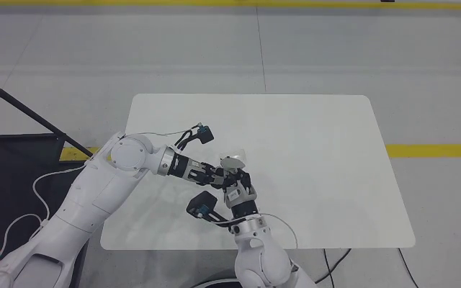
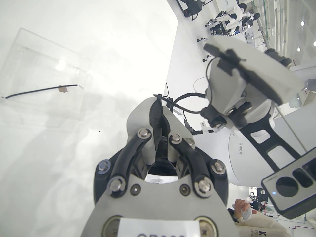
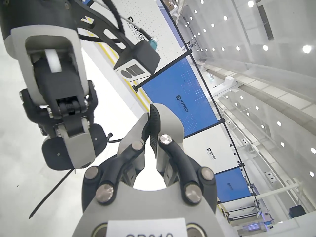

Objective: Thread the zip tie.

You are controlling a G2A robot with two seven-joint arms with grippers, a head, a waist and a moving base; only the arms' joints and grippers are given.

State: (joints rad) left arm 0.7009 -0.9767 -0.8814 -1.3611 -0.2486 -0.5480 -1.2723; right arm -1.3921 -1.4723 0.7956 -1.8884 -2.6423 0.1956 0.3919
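Left hand clamps the zip tie, its head poking past the fingertips, above the counter toward the robot-side edge. Right hand, pressed together, seemingly pinches the strap's other stretch, likely to steer it into the head.

Left wrist view first: a white label on my own wrist plate, its print cut off by the edge. A small lettered mark sits on the other arm's white casing. Right wrist view: another clipped label, and one logo word repeating across blue wall panels and white wall panels
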